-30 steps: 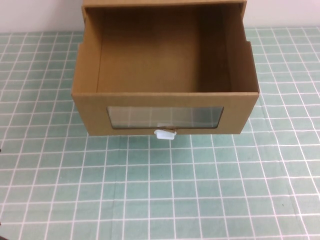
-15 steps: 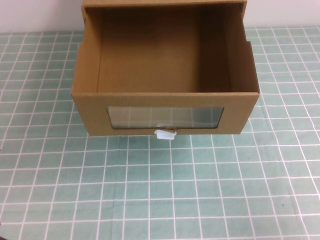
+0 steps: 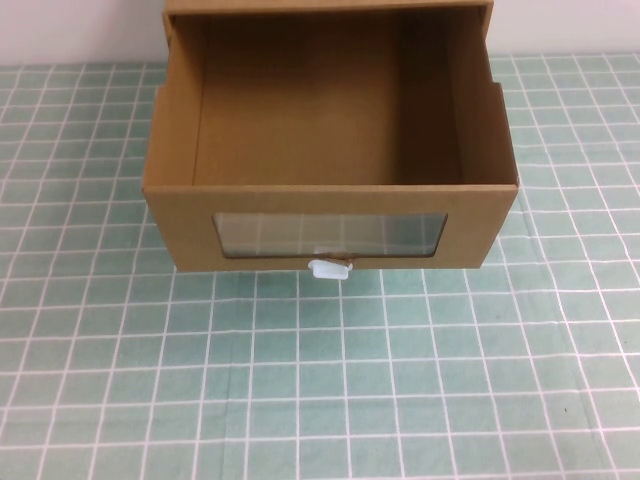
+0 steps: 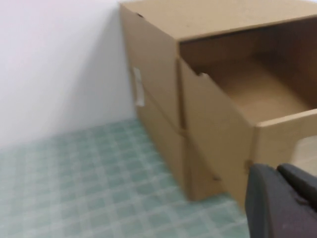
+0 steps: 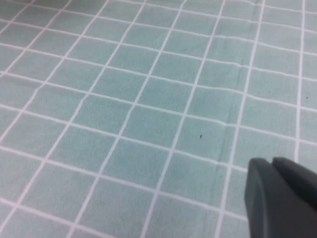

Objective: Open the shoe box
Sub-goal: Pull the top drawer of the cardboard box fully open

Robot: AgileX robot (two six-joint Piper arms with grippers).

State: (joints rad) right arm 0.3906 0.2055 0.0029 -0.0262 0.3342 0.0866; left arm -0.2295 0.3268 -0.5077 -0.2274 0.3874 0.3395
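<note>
Left gripper [image 4: 278, 169] near box [image 4: 213, 116], right gripper [image 5: 273, 161] over mat [image 5: 148, 99]

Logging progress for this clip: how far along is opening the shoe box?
Done: the drawer stands pulled well out of its sleeve, its inside open to view, the white pull tab free. In hand: nothing; the left gripper is shut near the drawer's front corner, the right gripper shut over the table. Left: nothing visible, apart perhaps from parking the arms.

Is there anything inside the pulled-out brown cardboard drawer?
No, the brown cardboard drawer shows only its bare floor; the left gripper hangs near its front corner, the right gripper over the green checked mat.
</note>
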